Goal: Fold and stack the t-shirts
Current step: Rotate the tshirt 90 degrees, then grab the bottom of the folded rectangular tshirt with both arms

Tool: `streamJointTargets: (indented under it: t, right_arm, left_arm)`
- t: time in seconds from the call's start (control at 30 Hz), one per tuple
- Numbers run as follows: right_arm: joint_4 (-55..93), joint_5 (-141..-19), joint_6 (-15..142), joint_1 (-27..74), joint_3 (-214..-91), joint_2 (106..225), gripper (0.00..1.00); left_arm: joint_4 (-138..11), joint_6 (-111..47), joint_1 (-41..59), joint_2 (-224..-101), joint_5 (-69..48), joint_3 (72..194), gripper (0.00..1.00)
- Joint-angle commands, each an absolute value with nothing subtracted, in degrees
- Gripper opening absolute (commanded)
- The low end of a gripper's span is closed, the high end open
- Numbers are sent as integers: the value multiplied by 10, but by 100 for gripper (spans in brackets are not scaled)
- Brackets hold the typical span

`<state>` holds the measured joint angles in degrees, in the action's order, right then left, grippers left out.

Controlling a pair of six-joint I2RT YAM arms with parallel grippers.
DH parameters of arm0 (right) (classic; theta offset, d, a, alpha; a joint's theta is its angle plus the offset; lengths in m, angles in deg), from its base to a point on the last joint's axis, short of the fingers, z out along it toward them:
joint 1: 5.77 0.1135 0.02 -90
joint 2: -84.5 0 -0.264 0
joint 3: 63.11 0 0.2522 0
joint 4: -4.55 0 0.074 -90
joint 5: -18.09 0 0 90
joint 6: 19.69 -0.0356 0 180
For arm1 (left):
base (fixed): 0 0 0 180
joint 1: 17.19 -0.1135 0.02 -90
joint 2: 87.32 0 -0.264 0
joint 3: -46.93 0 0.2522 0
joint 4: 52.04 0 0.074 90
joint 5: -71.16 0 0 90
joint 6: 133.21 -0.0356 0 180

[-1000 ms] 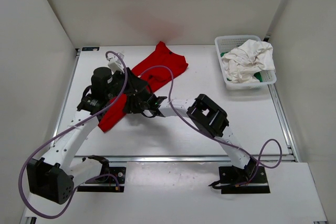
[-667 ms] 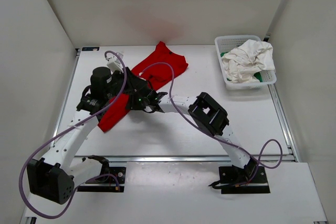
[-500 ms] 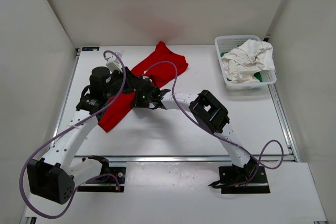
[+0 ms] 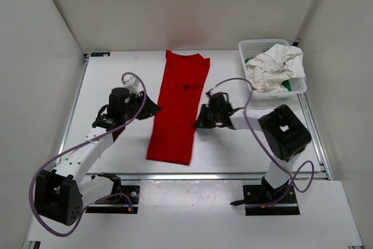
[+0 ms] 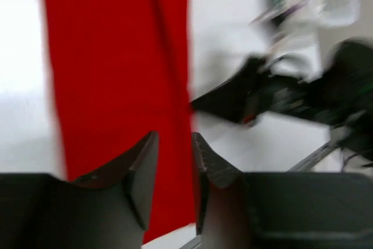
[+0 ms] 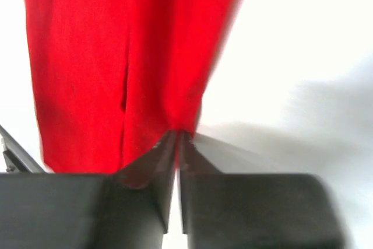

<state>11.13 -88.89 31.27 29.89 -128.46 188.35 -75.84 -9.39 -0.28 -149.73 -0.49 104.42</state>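
Observation:
The red t-shirt (image 4: pixel 178 103) lies as a long narrow strip down the middle of the table, collar end far, hem near. My right gripper (image 4: pixel 200 122) is at its right edge, low on the table; in the right wrist view the jaws (image 6: pixel 178 138) are pinched on a bunched edge of the red cloth (image 6: pixel 105 56). My left gripper (image 4: pixel 156 108) is at the strip's left edge; in the blurred left wrist view it (image 5: pixel 175 155) stands slightly open over the red cloth (image 5: pixel 111 68). The white t-shirt (image 4: pixel 274 65) is crumpled in the basket, with a bit of the green t-shirt (image 4: pixel 287 86) showing under it.
The white mesh basket (image 4: pixel 245 45) stands at the table's far right corner. The right arm's dark wrist (image 5: pixel 274 91) shows across the shirt from the left gripper. Metal rails run along the table's near and side edges.
The red shirt went from a diagonal heap at the left to a straight strip in the middle. The right gripper swung right with its edge. The left gripper came down.

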Motion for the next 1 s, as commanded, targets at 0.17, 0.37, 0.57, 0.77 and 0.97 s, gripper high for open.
streamJointTargets:
  t: [0.17,0.37,0.57,0.77,0.97]
  right_arm:
    - [218,-938,407,165,-1156,1703,39]
    - [262,-916,396,190,-1113,1608,41]
    - [311,-869,315,261,-993,1474,39]
    - [322,-882,261,297,-925,1405,37]
    - [308,-904,260,296,-915,1401,29]
  left_arm:
    - [-793,-125,65,-1494,0,890,54]
    - [-807,-116,138,-1480,29,854,77]
    - [-763,-81,199,-1503,73,795,68]
    - [-739,-52,226,-1507,66,785,67]
    - [-699,-34,232,-1535,52,780,53]
